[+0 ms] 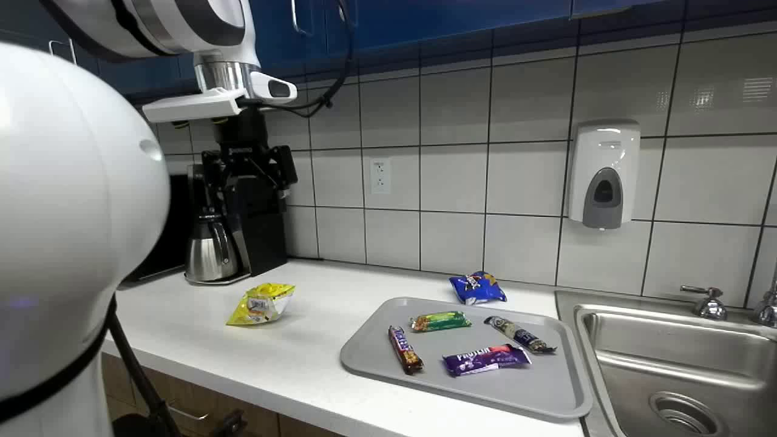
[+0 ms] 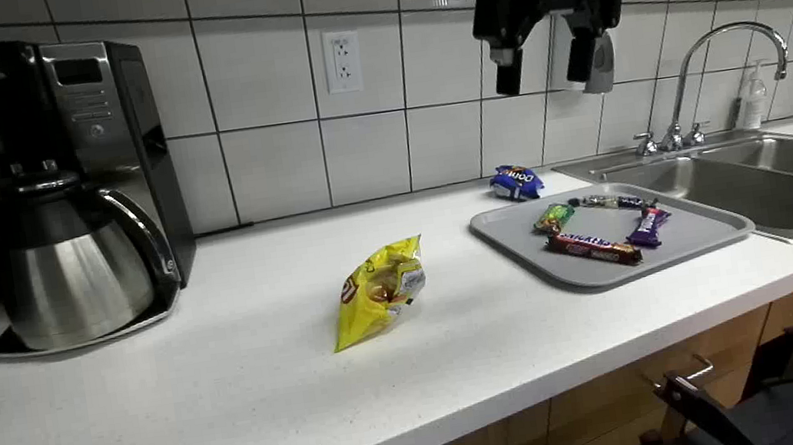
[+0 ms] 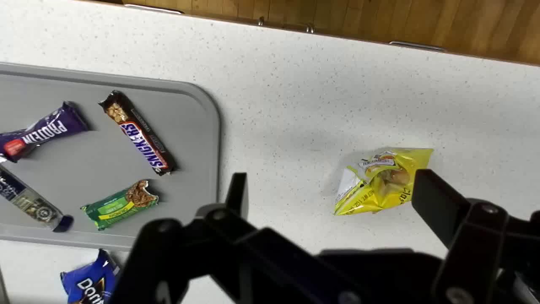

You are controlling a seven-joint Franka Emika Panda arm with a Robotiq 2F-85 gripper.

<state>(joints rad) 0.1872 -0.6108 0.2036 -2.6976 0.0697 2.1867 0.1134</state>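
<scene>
My gripper (image 2: 545, 77) is open and empty, high above the white counter. In the wrist view its spread fingers (image 3: 332, 174) frame bare counter and a yellow chip bag (image 3: 379, 181), partly overlapped by the right finger. The bag lies on the counter in both exterior views (image 1: 261, 303) (image 2: 382, 286), well below the gripper. A grey tray (image 3: 198, 126) holds a Snickers bar (image 3: 139, 135), a green bar (image 3: 120, 204), a purple protein bar (image 3: 46, 131) and a dark and silver bar (image 3: 31, 200). A blue Doritos bag (image 3: 90, 280) lies beside the tray, by the wall (image 2: 516, 182).
A coffee maker (image 2: 151, 133) with a steel carafe (image 2: 74, 275) stands at one end of the counter. A steel sink (image 1: 680, 346) adjoins the tray's other side. A soap dispenser (image 1: 604, 176) hangs on the tiled wall. Blue cabinets (image 1: 425, 18) hang above.
</scene>
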